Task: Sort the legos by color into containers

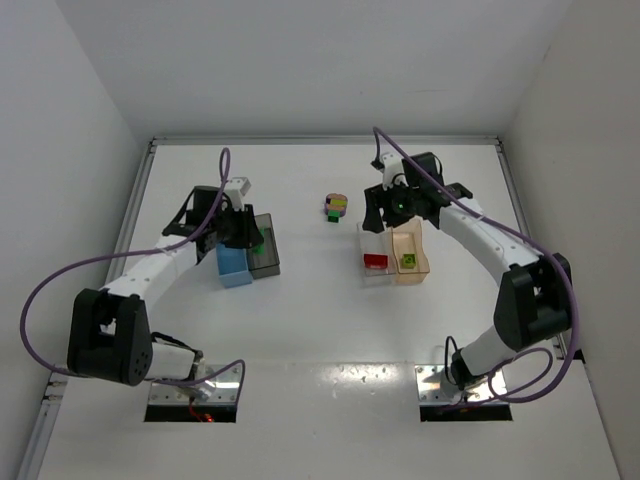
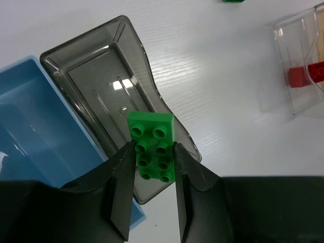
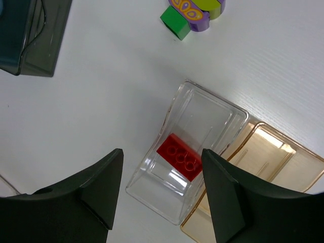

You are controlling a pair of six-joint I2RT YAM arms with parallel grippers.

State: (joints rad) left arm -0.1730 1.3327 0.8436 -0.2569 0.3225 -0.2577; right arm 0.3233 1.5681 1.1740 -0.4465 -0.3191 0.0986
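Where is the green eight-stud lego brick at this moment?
The green lego brick is clamped in the left gripper on the left side of the table, above the smoky dark grey plastic bin, which stands beside the light blue plastic bin.

You are holding a green brick [image 2: 151,129] in the left gripper [image 2: 153,154], its studs facing the wrist camera, and it is hanging over the near end of the smoky grey bin [image 2: 96,86]. That bin is sitting side by side with the light blue bin [image 2: 30,116]. Off to the right, the clear bin [image 3: 212,111] is carrying one red brick [image 3: 179,157] lying flat. The tan bin [image 3: 278,162] is sitting against it and is carrying a yellow-green brick [image 1: 408,262]. Between the two pairs, a small green brick [image 3: 175,22] is lying against a purple and yellow-green piece [image 3: 195,10].
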